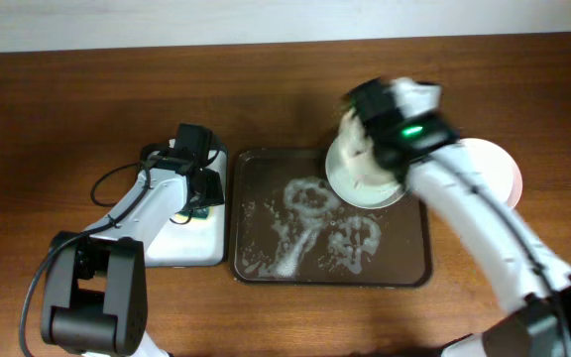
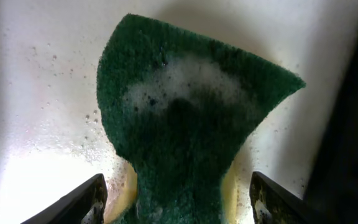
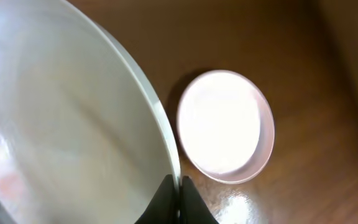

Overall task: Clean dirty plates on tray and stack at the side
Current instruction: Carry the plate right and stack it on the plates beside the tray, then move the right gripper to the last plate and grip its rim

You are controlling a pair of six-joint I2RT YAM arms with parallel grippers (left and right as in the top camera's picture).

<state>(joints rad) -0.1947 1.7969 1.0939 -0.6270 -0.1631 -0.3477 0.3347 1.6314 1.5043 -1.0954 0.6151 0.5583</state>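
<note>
On the wooden counter [image 1: 67,99] the large brown tray [image 1: 416,276] sat in the middle. It carried trails of white foam [image 1: 305,203], and a white plate rested at its far right corner. Left of it, the smaller tray [image 1: 181,256] with the white inside served, it seemed, as a resting place for the wet sponge [image 2: 185,124]. The pale plate [image 1: 360,177] hung tilted above the tray's far right corner, probably on its way aside. A white plate [image 3: 224,121] lay on the counter at the right, likely the start of the stack. The right claw [image 3: 179,190] was pinching the pale plate by its rim. The left claw [image 2: 176,202] appeared pressed on the soapy sponge.
</note>
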